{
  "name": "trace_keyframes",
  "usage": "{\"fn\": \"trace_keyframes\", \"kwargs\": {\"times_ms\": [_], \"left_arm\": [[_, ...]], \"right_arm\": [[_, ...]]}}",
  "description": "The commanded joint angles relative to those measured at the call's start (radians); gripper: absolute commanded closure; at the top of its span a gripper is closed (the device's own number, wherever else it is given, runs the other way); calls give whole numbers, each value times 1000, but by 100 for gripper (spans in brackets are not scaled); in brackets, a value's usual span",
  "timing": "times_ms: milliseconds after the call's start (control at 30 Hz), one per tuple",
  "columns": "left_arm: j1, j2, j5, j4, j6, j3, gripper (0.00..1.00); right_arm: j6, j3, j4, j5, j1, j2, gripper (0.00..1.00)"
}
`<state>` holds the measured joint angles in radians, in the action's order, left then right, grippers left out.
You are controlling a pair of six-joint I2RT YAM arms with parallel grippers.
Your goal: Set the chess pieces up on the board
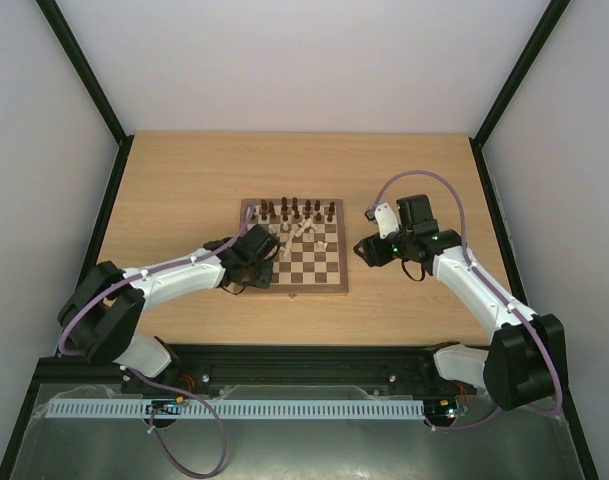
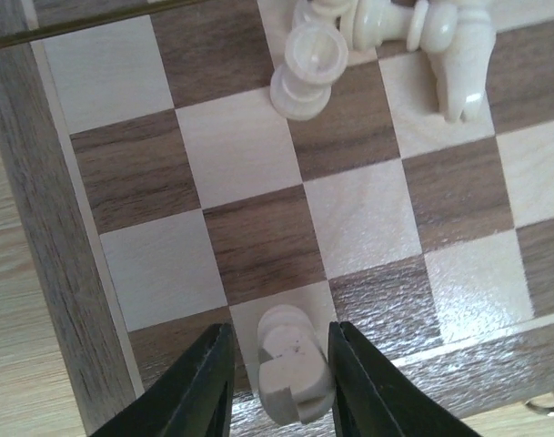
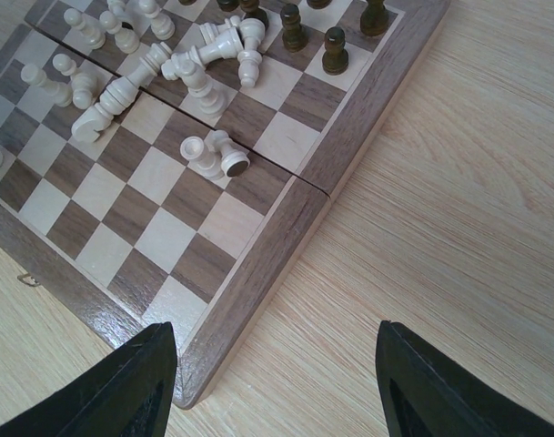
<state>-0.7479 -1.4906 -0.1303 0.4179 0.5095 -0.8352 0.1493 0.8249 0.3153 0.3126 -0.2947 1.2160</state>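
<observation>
A pale chess piece [image 2: 290, 373] is seen upright on a border square of the board [image 2: 49, 237], toward the bench's [image 3: 458, 182] left edge. It is flanked by the left end effector [image 2: 280, 346], loosened, with a gap on one side. The right end effector [image 3: 277, 364] is spread wide and empty. The pieces are judged light, hard, smooth and easily toppled; they are best pinched low on the body.
</observation>
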Motion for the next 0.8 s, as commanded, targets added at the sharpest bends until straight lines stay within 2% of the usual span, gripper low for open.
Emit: {"fn": "trace_keyframes", "kwargs": {"times_ms": [0, 167, 300, 500, 667, 767], "left_arm": [[-8, 2, 6, 26, 12, 7, 67], [-6, 47, 4, 70, -6, -52, 58], [6, 85, -11, 129, -67, -155, 50], [63, 135, -40, 114, -171, -268, 45], [148, 216, -34, -14, -270, -192, 41], [214, 286, -18, -100, -254, -101, 38]], "right_arm": [[7, 4, 14, 9, 3, 11, 39], [12, 17, 23, 17, 3, 10, 38], [54, 79, 77, 86, 2, 45, 37], [109, 206, 135, 95, -37, 176, 46], [126, 327, 171, 33, -115, 308, 53], [139, 381, 197, -1, -154, 391, 55]]}}
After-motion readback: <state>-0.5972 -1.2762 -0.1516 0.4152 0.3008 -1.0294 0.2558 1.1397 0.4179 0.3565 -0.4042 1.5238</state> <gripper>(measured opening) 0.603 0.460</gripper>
